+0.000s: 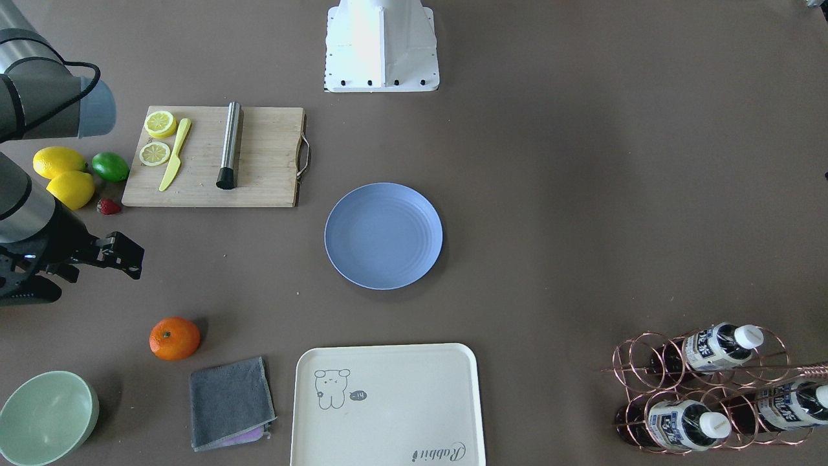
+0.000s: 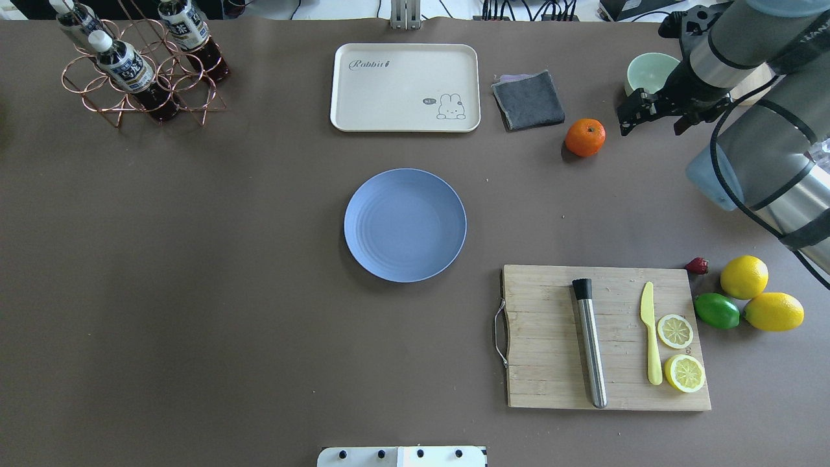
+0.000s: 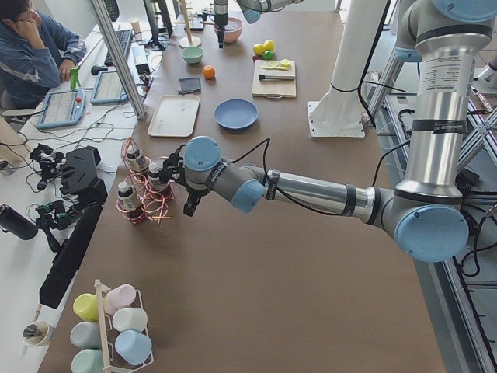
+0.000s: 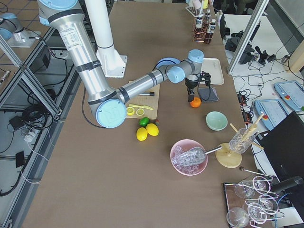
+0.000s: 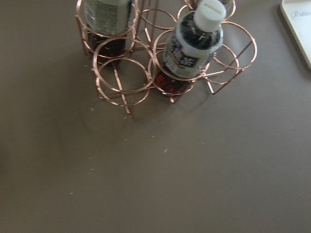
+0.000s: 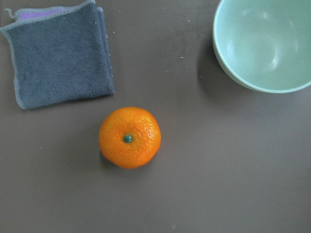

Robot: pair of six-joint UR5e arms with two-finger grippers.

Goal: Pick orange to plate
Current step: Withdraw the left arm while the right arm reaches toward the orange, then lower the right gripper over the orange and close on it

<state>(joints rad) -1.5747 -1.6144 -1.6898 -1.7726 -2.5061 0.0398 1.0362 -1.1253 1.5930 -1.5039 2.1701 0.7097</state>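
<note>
Right gripper [image 1: 138, 263], fingers apart, hovers just beside the small round bright-orange fruit [image 1: 174, 338], which sits upright on the side toward the round, matte light-blue plate [image 1: 383, 235].

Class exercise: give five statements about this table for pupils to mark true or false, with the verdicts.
1. The orange lies on the plate. False: it sits on the table beside the grey cloth.
2. The green bowl is empty. True.
3. A yellow knife lies on the cutting board. True.
4. The right gripper holds the orange. False: the orange sits free, untouched.
5. The lime is on the cutting board. False: it is on the table by the lemons.
</note>
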